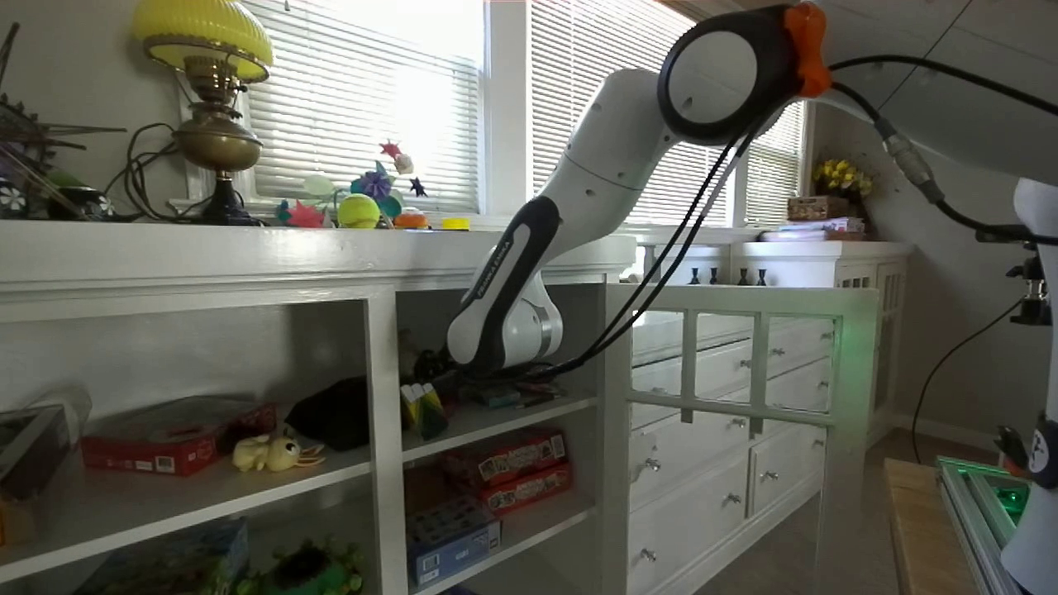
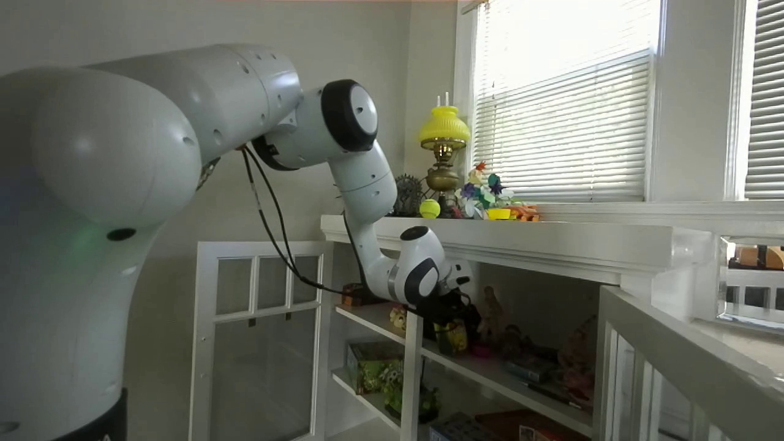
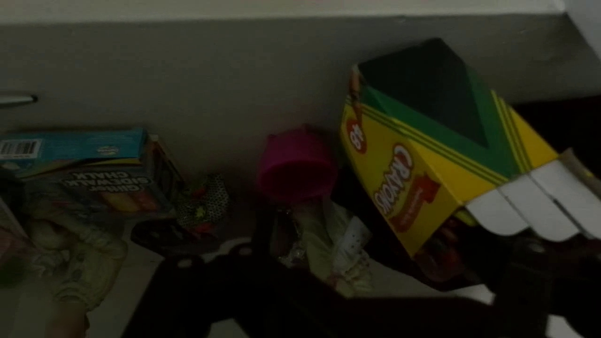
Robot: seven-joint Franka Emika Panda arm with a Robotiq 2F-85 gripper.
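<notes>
In the wrist view my gripper (image 3: 398, 230) is a dark shape rising from the bottom, its fingers wide apart with nothing gripped. Just beyond is a yellow and green crayon box (image 3: 399, 164), its white flaps raised at the open end. The right finger is lost in darkness beside those flaps; whether it touches them I cannot tell. A pink cup (image 3: 298, 164) and a pale figurine (image 3: 324, 239) are near the left finger. In both exterior views the crayon box (image 1: 426, 411) (image 2: 451, 337) is on the cabinet shelf, next to the dark gripper.
A sidewalk chalk box (image 3: 94, 173) and another figurine (image 3: 89, 267) lie further left in the wrist view. A white divider post (image 1: 383, 446) stands beside the crayon box. Red game boxes (image 1: 512, 471) fill the shelf below. An open cabinet door (image 1: 851, 372) extends outward.
</notes>
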